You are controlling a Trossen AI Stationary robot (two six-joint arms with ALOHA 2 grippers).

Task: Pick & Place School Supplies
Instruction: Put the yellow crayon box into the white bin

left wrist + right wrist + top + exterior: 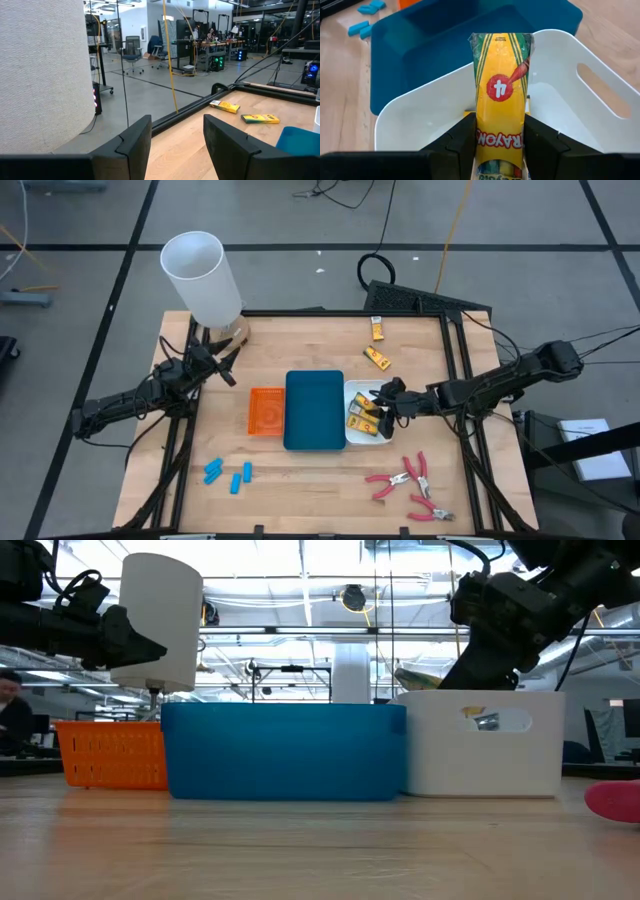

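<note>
At the left of the high view, the left gripper [226, 366] is waiting beside the tall white cylinder [203, 276], its fingers standing apart with nothing between them, as its own wrist view shows. Below it, toward the lower left, four light-blue pieces [228, 473] are lying loose on the table [300, 490], not yet sorted. In the middle, the orange tray [266, 411] and the blue tray [314, 410] are sitting side by side, and both are looking empty, though the blue one's floor is only partly visible.

Right of them, the white tray [362, 392] is already holding yellow crayon packets, so this part of the job is under way. The right gripper [383, 404] is hovering over that tray, clamped on one more crayon packet [501, 100], which is lying tilted between the fingers just above the tray's inside.

In the upper right, two more packets [377, 343] are lying on the table, still to be collected. In the lower right, the red-handled pliers [411, 485] are lying untouched. By my reading the task is well short of halfway.
</note>
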